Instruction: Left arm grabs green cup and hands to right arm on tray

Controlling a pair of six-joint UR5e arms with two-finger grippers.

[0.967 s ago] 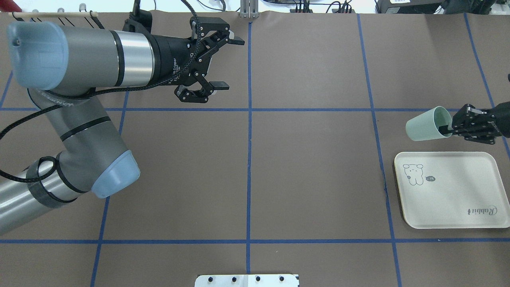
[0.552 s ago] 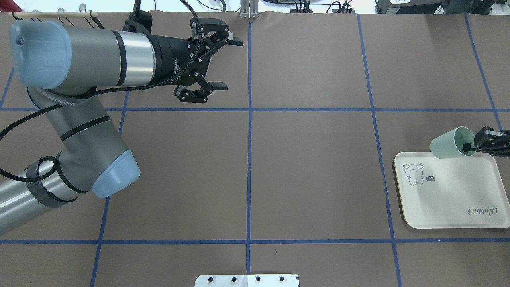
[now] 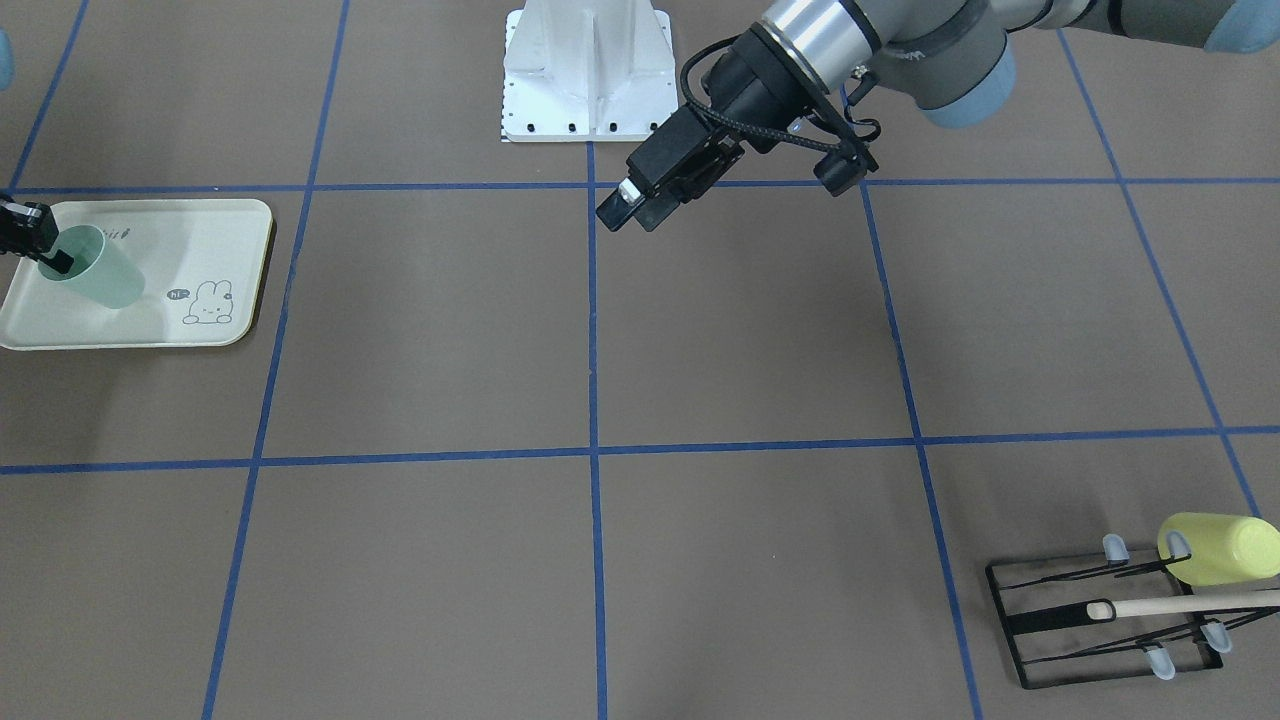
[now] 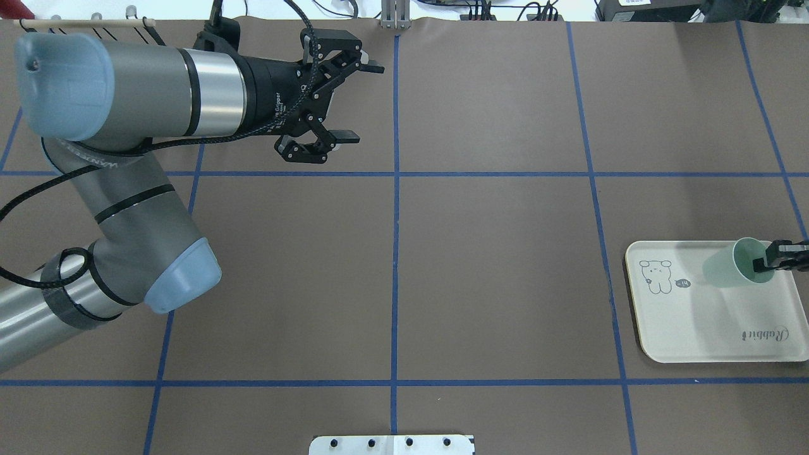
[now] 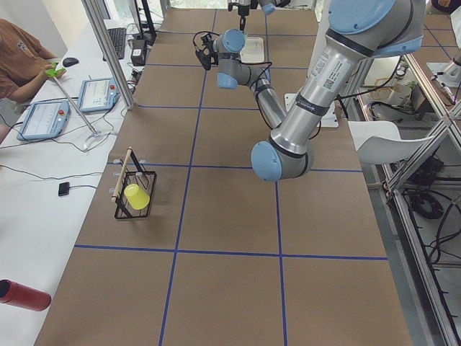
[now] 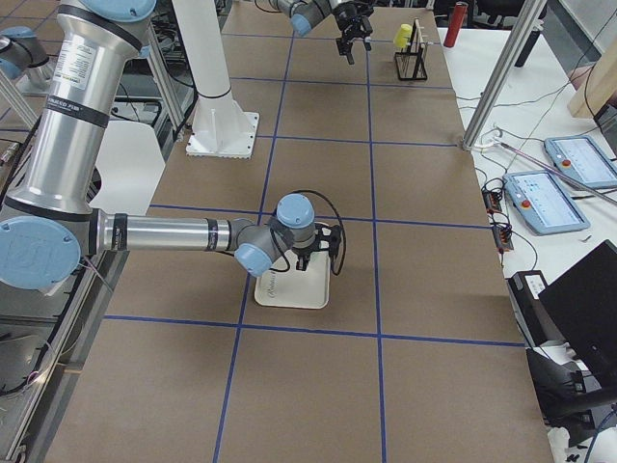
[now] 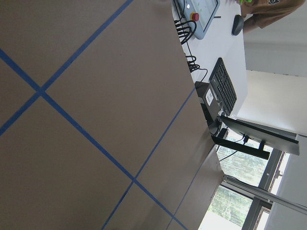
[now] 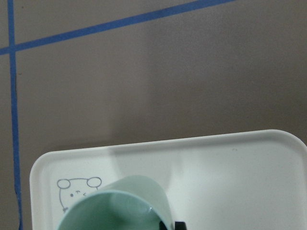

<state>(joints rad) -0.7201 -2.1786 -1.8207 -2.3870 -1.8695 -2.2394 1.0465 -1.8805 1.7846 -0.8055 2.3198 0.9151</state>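
Brown paper with blue tape lines covers your counter, and the cream tray lies near its right edge. One second ago the green cup hung over bare paper, past the tray's far side. Now it hangs over the tray, close to the tray's far rim. The right end effector carried it there and is clamped on the cup's rim, with one finger down inside. The cup leans over, with its mouth toward the right edge of the counter. You cannot tell from these pictures if its bottom touches the tray yet.

The left end effector has hardly moved. It hangs near the far edge of the counter, left of the middle, with its fingers wide apart and nothing in them. So the move to the tray looks done, and only the putting down is left.

I think the cup should be stood up straight and lowered before the fingers let go. If it is let go while it leans, it may tip and roll. The yellow-green cup on the black wire rack, at the far left corner, is not part of your job.
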